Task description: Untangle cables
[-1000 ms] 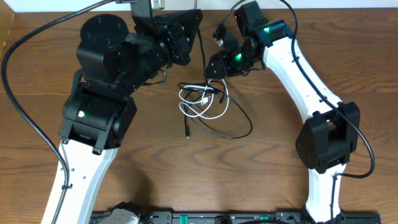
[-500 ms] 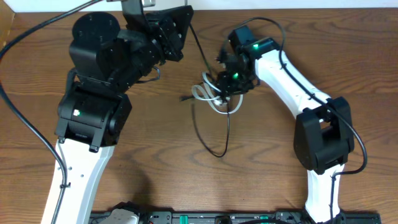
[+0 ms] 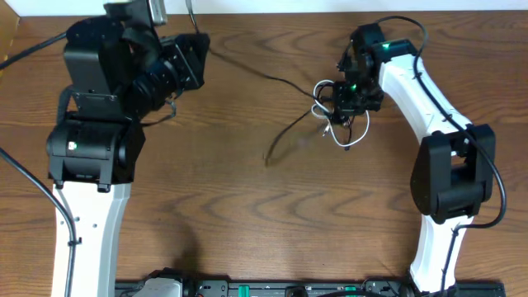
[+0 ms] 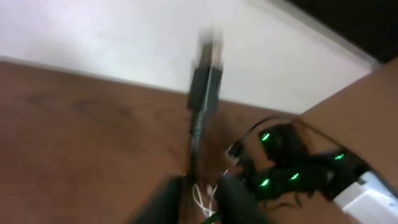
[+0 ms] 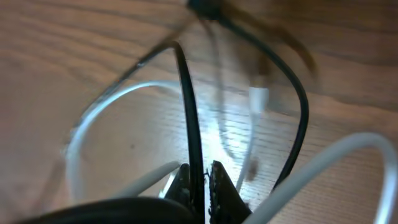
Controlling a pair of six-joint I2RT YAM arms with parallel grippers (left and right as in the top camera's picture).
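While the right pincer [image 5: 200,178] pinches a black cable [image 5: 186,93] running straight ahead, the left pincer's [image 4: 202,194] grip is unclear.

The left arm [image 3: 91,214] stands along the surface's [image 3: 247,214] left edge, with the left gripper [image 3: 198,58] near the far edge and its fingers [image 4: 171,198] blurred. The right arm [image 3: 412,82] bends inward from the right edge, the right gripper [image 3: 335,102] pinching a black cable [image 5: 189,106].
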